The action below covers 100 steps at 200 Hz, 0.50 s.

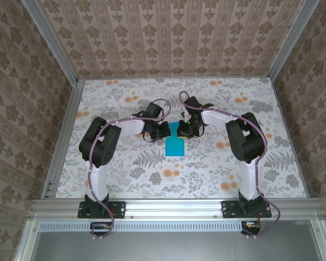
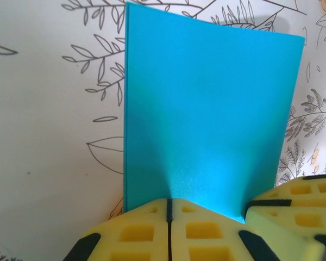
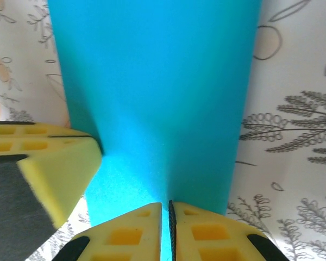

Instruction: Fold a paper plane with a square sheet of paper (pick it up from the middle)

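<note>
Currently the sheet of paper (image 1: 175, 147), plain turquoise and showing as a rectangle, sits near the middle of the floral tabletop (image 1: 125, 179), well apart from every edge. Its far edge lies free, beyond the grippers. The left gripper (image 2: 169, 204) is clamped on it, and the right gripper (image 3: 164, 205), just beside, is still closing on it. The right pair of yellow pads (image 2: 206, 234) still has a small gap.
</note>
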### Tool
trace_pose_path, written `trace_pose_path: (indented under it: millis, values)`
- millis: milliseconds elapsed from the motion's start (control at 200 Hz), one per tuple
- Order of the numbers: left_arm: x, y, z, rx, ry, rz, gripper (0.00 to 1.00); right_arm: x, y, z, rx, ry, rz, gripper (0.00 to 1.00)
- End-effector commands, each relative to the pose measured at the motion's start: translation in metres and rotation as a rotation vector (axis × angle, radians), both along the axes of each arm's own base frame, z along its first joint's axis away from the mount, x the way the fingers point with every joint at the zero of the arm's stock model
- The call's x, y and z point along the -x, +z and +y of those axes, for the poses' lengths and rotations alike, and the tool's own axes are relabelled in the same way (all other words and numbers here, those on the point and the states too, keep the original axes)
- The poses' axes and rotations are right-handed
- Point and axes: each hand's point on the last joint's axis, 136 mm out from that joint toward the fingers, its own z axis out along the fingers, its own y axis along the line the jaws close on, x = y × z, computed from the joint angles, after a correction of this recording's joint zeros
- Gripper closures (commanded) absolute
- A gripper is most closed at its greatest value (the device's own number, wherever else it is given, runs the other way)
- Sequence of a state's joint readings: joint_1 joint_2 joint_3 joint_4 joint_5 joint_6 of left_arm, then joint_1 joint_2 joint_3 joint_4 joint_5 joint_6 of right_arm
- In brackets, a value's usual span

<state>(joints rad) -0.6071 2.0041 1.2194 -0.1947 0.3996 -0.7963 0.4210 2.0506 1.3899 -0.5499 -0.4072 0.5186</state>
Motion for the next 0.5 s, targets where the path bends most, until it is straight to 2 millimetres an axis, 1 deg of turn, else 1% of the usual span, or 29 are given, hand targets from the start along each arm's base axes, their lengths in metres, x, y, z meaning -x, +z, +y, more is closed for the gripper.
trace_pose_path:
  millis: [0, 180, 250, 270, 305, 350, 415, 495]
  values:
    - [0.038, -0.06, 0.041, -0.212, 0.008, 0.173, 0.92, 0.006, -0.017, -0.016, 0.071, -0.02, 0.034, 0.87]
    - [0.036, -0.058, 0.039, -0.209, 0.006, 0.167, 0.92, 0.001, -0.006, -0.01, 0.039, -0.004, 0.018, 0.87]
    - [0.036, -0.058, 0.039, -0.21, 0.005, 0.168, 0.92, 0.0, 0.007, 0.0, -0.027, 0.013, -0.008, 0.87]
    - [0.036, -0.058, 0.039, -0.211, 0.003, 0.166, 0.92, 0.003, 0.01, 0.003, -0.047, 0.023, -0.007, 0.87]
    - [0.036, -0.059, 0.039, -0.211, 0.003, 0.167, 0.92, 0.0, 0.018, 0.011, -0.087, 0.039, -0.04, 0.88]
    - [0.036, -0.058, 0.038, -0.211, 0.002, 0.165, 0.92, 0.003, 0.022, 0.016, -0.106, 0.058, -0.047, 0.87]
    - [0.036, -0.059, 0.039, -0.212, 0.002, 0.167, 0.92, 0.007, 0.019, 0.02, -0.113, 0.074, -0.036, 0.87]
    - [0.036, -0.06, 0.039, -0.214, 0.002, 0.167, 0.92, 0.01, 0.004, 0.014, -0.081, 0.056, -0.002, 0.87]
